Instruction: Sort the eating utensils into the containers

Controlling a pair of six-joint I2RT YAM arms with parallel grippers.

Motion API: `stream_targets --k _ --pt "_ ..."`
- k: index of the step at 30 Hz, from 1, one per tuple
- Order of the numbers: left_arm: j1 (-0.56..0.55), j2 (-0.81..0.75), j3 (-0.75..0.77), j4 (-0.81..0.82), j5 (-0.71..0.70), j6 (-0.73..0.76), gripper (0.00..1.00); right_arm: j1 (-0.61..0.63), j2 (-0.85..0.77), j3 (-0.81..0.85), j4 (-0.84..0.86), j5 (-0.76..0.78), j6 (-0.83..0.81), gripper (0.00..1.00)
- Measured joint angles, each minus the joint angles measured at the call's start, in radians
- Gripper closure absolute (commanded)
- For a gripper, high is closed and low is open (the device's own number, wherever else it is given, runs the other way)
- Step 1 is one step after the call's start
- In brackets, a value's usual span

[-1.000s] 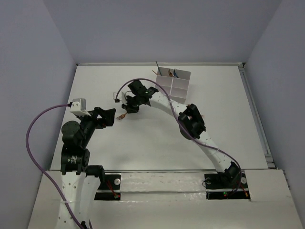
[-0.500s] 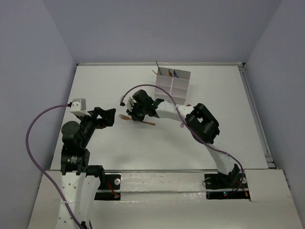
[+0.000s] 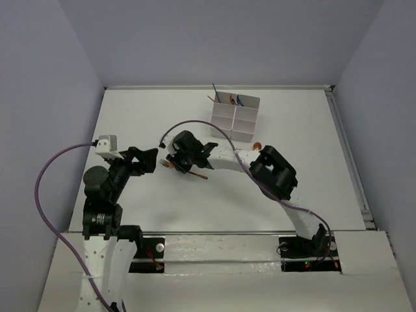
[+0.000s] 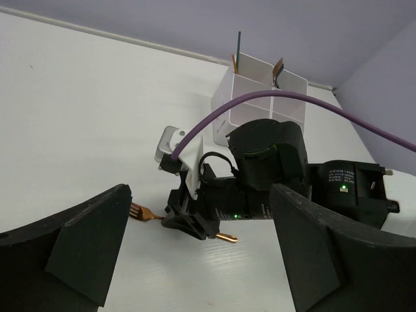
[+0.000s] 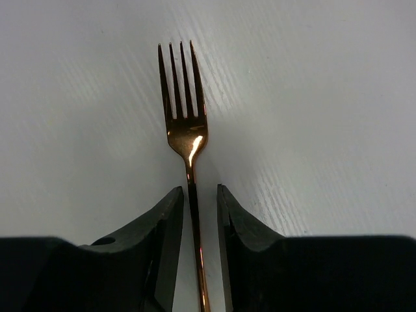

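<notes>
Nearest the bases, the left gripper [image 3: 151, 160] hangs released above the white table [image 3: 312, 162], its broad matte-black fingers [image 4: 84, 240] spread wide with nothing between them. Just past it, the right gripper [image 5: 198, 190] is lowered over a glossy copper-toned fork [image 5: 187, 130] that lies flat on the faintly ribbed tabletop. Its jaws stand narrowly parted astride the thin handle, and a sliver of table shows between the handle and one finger, so the fork is not clamped.

Only the right wrist view resolves the four slim tines and the highlight along the neck. The left wrist view shows instead the tines and the handle tip sticking out on either side of the black gripper, under a looping purple cable [image 4: 292, 97].

Farther back stands the white, thin-walled container block [image 3: 234, 116]. A dark teal utensil [image 4: 238, 45] stands upright in a far compartment, with orange-brown ends [image 4: 233, 63] beside it.
</notes>
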Motion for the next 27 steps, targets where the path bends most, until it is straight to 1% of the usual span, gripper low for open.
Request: stream_targets --k 2,3,4,9,13,17,18,21,24,27 --pt "0.0 0.0 0.0 0.0 0.0 0.0 0.01 -0.001 0.009 0.013 -0.005 0.005 0.004 0.81" --pt "0.0 0.0 0.0 0.0 0.0 0.0 0.01 -0.001 0.015 0.024 -0.008 0.011 0.005 0.89" --pt "0.0 0.0 0.0 0.0 0.001 0.0 0.01 -0.001 0.021 0.034 -0.012 0.017 0.006 0.93" --pt "0.0 0.0 0.0 0.0 0.001 0.0 0.01 -0.001 0.039 0.071 -0.039 0.039 0.009 0.93" --pt "0.0 0.0 0.0 0.0 0.001 0.0 0.01 -0.001 0.038 0.071 -0.034 0.05 0.022 0.93" --pt "0.0 0.0 0.0 0.0 0.001 0.0 0.01 -0.001 0.005 0.01 0.03 0.099 0.039 0.93" --pt "0.0 0.0 0.0 0.0 0.001 0.0 0.01 -0.003 -0.029 -0.041 0.064 0.113 0.05 0.93" --pt "0.0 0.0 0.0 0.0 0.001 0.0 0.01 -0.016 -0.12 -0.12 0.144 0.131 0.064 0.93" --pt "0.0 0.0 0.0 0.0 0.001 0.0 0.01 -0.058 -0.286 -0.22 0.295 0.155 0.078 0.93" --pt "0.0 0.0 0.0 0.0 0.001 0.0 0.01 -0.146 -0.426 -0.274 0.484 0.171 0.081 0.93"
